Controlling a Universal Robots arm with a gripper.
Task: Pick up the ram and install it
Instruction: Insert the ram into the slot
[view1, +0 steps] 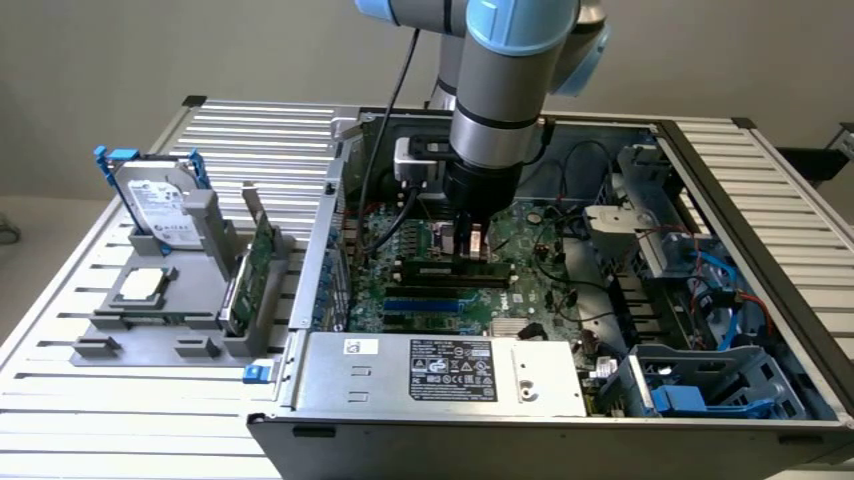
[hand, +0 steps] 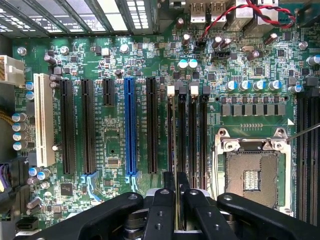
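Observation:
My gripper (view1: 467, 243) reaches straight down into the open computer case (view1: 441, 375), over the memory slots of the motherboard (view1: 534, 290). Its two fingers are shut on the ram (view1: 454, 268), a thin green stick lying along the slots just under the fingertips. In the wrist view the gripper (hand: 176, 176) pinches the ram (hand: 176, 206) edge-on. The stick lines up with the black memory slots (hand: 192, 135) beside the CPU socket (hand: 252, 175). Whether the ram is seated in its slot or just above it I cannot tell.
The power supply (view1: 447, 372) fills the case's near side, and drive cages and blue cables (view1: 707, 280) fill the exterior view's right. A grey holder (view1: 160, 320) outside the case carries a hard drive (view1: 158, 205), a processor (view1: 144, 285) and a green expansion card (view1: 256, 268).

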